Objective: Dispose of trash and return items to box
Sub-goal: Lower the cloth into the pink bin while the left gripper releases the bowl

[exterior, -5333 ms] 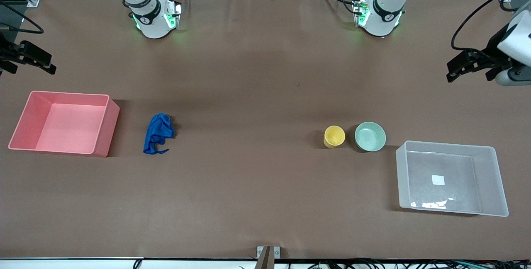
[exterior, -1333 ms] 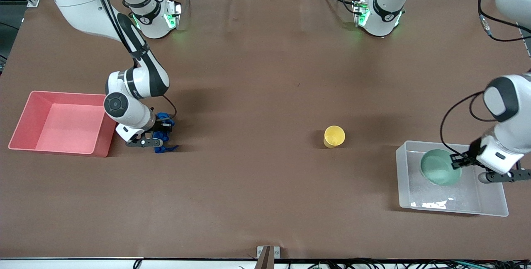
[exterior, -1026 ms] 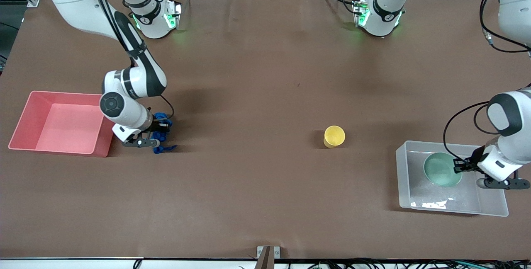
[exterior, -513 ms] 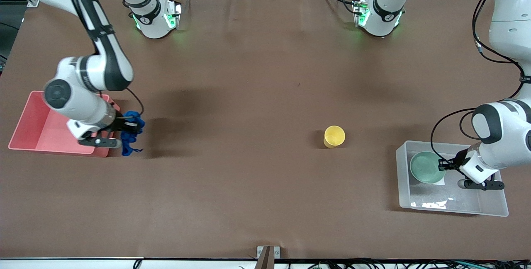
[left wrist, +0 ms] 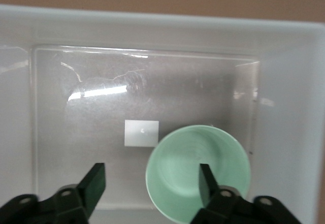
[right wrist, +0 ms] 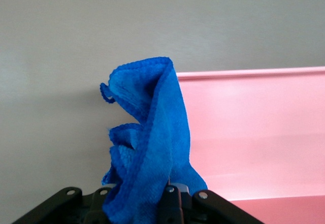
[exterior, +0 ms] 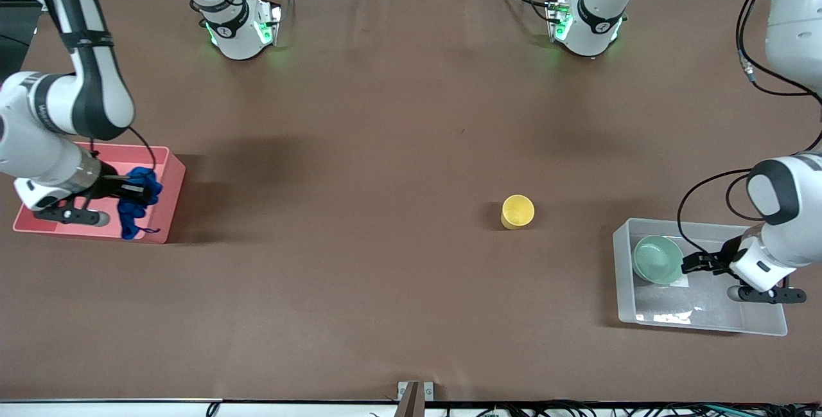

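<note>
**Blue wad over pink bin, mint bowl in clear box**

Right gripper (exterior: 131, 191): pinching the blue trash wad (exterior: 136, 202), held in the air over the pink bin (exterior: 168, 166), at the bin's end closest to the yellow cup. In the right wrist view, cloth (right wrist: 147, 153) bunched up between the fingers, draped over them, with the pink wall of the bin (right wrist: 254, 127) beside it. 1 thin strand trailing down from the wad toward the bin's front rim.

Left gripper (exterior: 695, 263): spread wide, holding nothing, up above the clear box (exterior: 770, 327). In the left wrist view, 2 dark fingertips (left wrist: 94, 183) apart, 1 over bare floor and the other over the rim of the mint-green bowl (left wrist: 198, 170).

Bowl (exterior: 657, 259): resting upright on the floor of the clear box, in the part toward the yellow cup, partly covering the small white label (left wrist: 140, 133) as seen from the front; in the left wrist view just touching the label's corner.

Yellow cup (exterior: 517, 211): standing upright on the brown table (exterior: 385, 147), outside the clear box, near its end toward the right arm, well apart from the pink bin. Slightly farther from the front camera than the box's bowl.
</note>
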`<state>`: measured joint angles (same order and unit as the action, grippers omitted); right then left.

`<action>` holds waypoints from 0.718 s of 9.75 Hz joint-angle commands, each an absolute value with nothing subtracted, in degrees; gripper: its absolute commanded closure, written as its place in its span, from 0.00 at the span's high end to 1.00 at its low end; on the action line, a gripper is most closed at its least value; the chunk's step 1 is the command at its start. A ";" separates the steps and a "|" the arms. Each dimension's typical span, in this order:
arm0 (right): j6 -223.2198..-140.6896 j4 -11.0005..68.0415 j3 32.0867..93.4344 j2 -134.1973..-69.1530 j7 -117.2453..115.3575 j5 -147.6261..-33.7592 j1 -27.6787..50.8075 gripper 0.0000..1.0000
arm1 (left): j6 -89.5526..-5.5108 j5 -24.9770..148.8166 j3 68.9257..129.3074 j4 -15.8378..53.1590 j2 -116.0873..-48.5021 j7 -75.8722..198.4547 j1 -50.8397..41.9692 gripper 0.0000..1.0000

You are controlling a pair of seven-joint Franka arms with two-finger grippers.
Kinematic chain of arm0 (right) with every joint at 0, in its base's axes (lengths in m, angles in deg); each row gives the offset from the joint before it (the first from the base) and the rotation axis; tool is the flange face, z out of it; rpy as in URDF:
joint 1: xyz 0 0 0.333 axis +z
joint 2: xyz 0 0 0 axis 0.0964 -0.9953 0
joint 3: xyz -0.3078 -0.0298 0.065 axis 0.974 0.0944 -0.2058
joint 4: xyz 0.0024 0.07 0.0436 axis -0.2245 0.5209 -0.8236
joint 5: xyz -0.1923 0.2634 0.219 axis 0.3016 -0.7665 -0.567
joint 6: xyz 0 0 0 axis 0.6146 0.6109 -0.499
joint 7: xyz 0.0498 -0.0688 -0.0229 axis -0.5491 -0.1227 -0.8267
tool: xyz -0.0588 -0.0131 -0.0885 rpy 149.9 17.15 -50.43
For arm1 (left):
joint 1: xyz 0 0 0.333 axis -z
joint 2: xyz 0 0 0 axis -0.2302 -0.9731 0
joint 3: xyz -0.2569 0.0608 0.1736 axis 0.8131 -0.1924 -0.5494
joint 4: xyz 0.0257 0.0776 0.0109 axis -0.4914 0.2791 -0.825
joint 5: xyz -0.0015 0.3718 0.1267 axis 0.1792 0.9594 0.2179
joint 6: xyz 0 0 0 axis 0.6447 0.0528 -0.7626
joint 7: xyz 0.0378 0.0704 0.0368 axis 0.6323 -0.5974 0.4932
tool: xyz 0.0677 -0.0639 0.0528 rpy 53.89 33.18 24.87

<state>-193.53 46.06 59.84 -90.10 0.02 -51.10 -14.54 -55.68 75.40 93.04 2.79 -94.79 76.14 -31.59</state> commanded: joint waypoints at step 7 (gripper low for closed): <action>-200.45 46.92 58.81 -97.27 -9.88 -49.19 -26.88 0.05 | -45.94 76.71 105.21 14.13 -83.92 39.40 -24.13 1.00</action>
<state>-199.45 46.51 59.90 -96.50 -9.29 -50.07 -24.85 -44.45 75.46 103.69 10.58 -84.56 44.89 -24.88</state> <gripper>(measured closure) 0.833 0.000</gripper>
